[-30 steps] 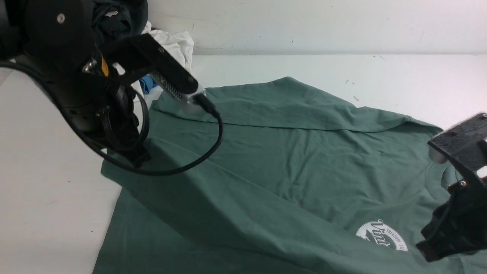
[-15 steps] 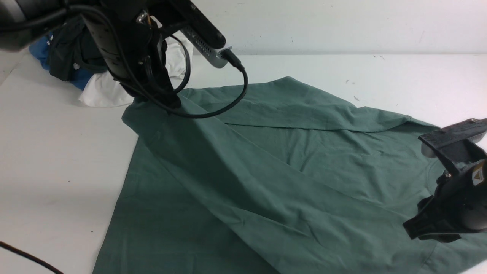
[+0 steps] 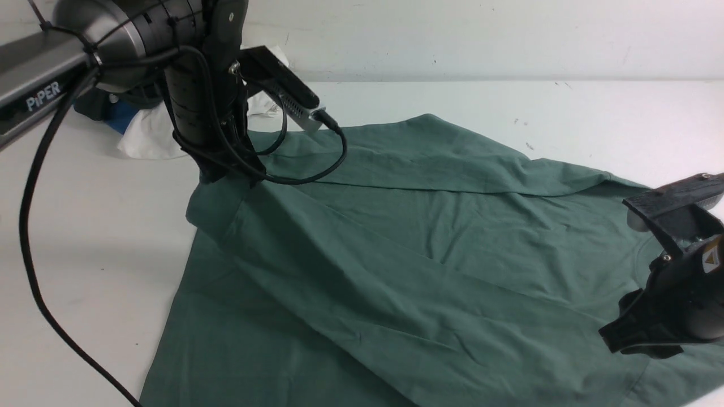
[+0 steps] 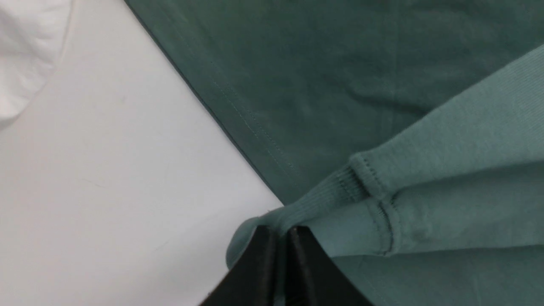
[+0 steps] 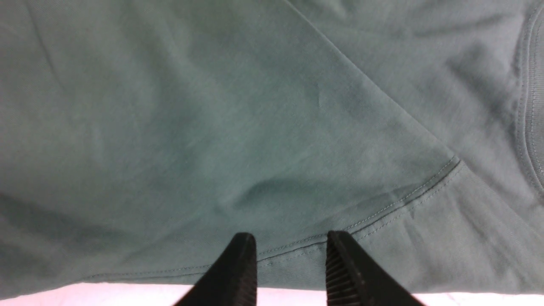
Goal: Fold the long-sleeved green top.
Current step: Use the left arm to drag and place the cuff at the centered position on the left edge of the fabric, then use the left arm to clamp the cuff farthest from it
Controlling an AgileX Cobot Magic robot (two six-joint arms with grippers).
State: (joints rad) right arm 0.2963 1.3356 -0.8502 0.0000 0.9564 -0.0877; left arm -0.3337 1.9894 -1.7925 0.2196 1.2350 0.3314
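Since a second ago, the left arm has been travelling from the near left of the white table (image 3: pixel 85 226) up toward its far left corner, drawing one sleeve (image 3: pixel 350 294) of the green long-sleeved top (image 3: pixel 452 226) diagonally across the garment's body. The left gripper (image 4: pixel 280 255) is now hanging just above the top's far left edge, its two black jaws pressed together and pinching the end of the ribbed cuff (image 4: pixel 446 127), with a sliver of green fabric showing between them. The top is lying spread over the middle and right of the table, reaching the near edge of the front view, with a fold running along its far side. At the right, the right gripper (image 5: pixel 291 263) is hovering low over the cloth beside a stitched seam (image 5: pixel 382 208), near the ribbed neckline (image 5: pixel 533 106); its jaws are standing apart with nothing between them. A black cable (image 3: pixel 34 271) is looping down from the left arm over the bare table. Behind that arm, a white garment (image 3: pixel 147 141) and a blue garment (image 3: pixel 119 121) are lying heaped against the pale wall (image 3: pixel 452 34), just beyond the top's far left corner.
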